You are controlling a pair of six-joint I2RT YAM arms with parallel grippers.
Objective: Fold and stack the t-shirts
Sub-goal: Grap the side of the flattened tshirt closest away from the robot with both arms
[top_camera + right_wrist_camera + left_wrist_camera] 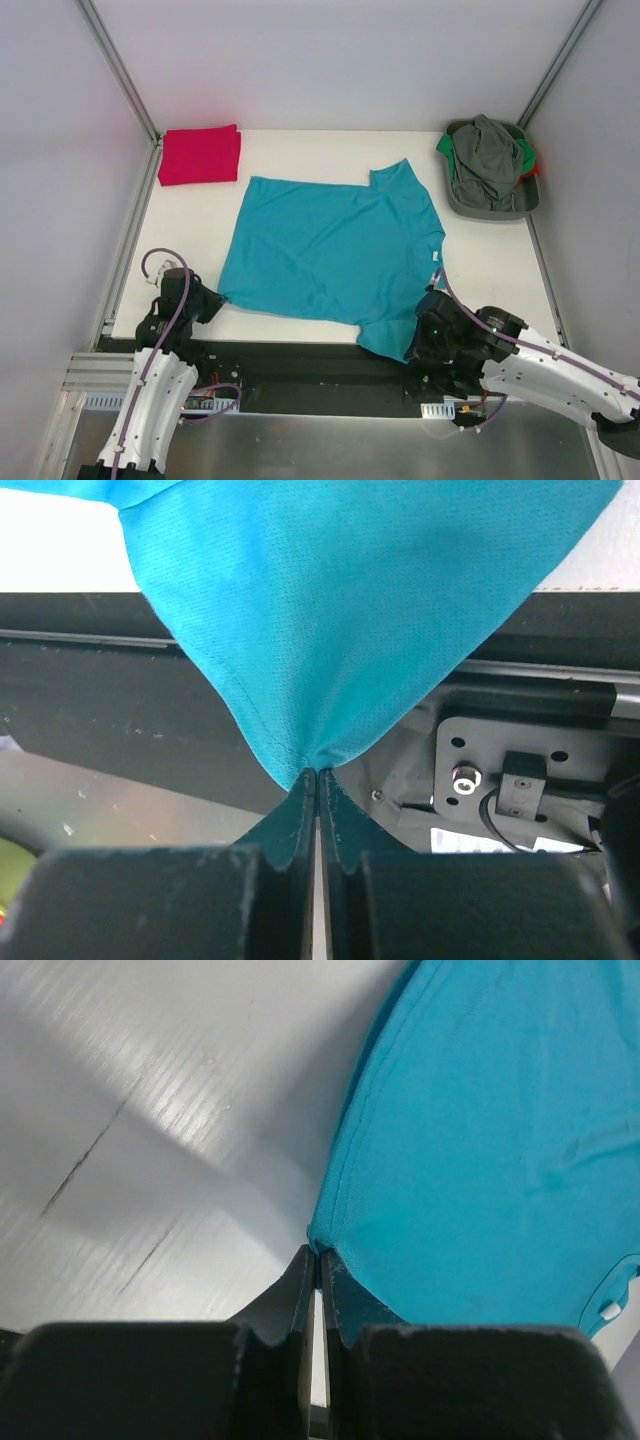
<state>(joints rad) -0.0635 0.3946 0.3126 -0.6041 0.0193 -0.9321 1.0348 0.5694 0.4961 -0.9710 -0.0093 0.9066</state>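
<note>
The teal t-shirt lies spread flat across the middle of the white table, neck label to the right. My left gripper is shut on its near-left hem corner at the table's front left. My right gripper is shut on the near-right sleeve tip, which hangs past the table's front edge above the arm base. The red t-shirt sits folded at the far left corner.
A grey tray at the far right holds a heap of grey, green and red clothes. Metal frame posts run along both sides. The black base rail lies below the table's front edge.
</note>
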